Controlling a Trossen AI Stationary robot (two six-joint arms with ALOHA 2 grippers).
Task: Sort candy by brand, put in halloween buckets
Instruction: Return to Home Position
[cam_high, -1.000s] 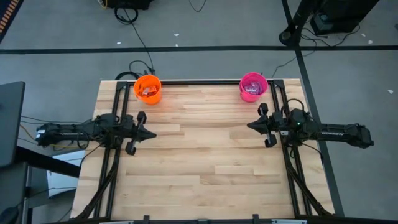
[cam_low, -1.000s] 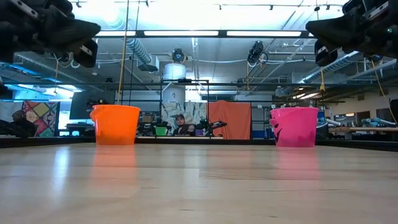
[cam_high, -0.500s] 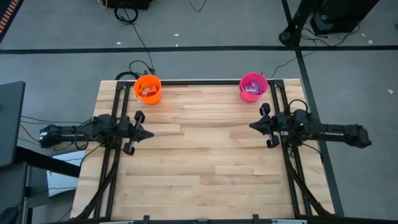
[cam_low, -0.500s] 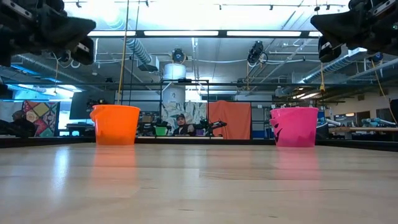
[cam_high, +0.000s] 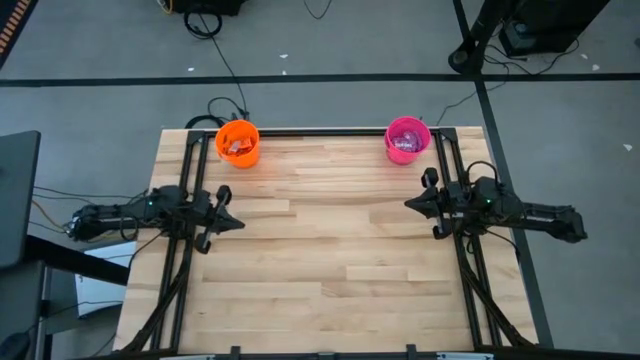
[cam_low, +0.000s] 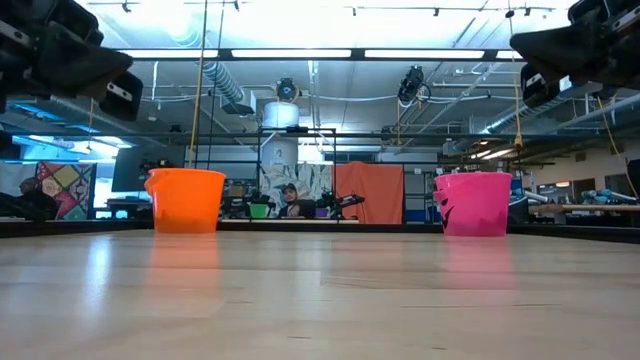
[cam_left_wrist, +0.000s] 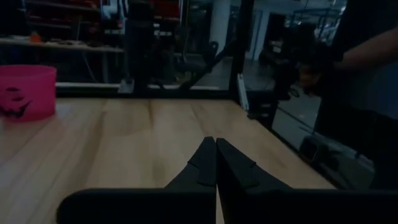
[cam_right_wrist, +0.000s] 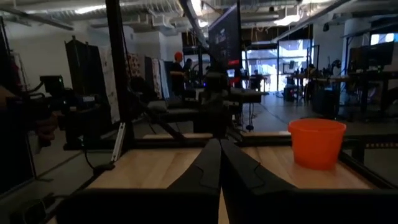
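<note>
The orange bucket (cam_high: 238, 143) stands on its base at the table's far edge, left of the middle. Orange and red candy (cam_high: 237, 145) lies inside it. The pink bucket (cam_high: 407, 139) stands at the far edge on the right, with purple candy (cam_high: 406, 133) inside. My left gripper (cam_high: 241, 223) hangs shut above the table's left side, pointing right, and sees the pink bucket (cam_left_wrist: 25, 92) across the table. My right gripper (cam_high: 406, 205) hangs shut above the right side, pointing left toward the orange bucket (cam_right_wrist: 317, 143). No candy shows on the table.
Bare wooden tabletop (cam_high: 330, 250) lies between the two grippers and in front of both buckets. Black frame rails (cam_high: 180, 280) run along the left and right sides. People and equipment show in the room beyond the far edge (cam_low: 290, 200).
Both arms have drawn back outward. My left gripper has moved toward the table's left edge and a little toward the near edge. My right gripper has moved toward the right edge. Both have stayed shut, and the buckets have not moved.
</note>
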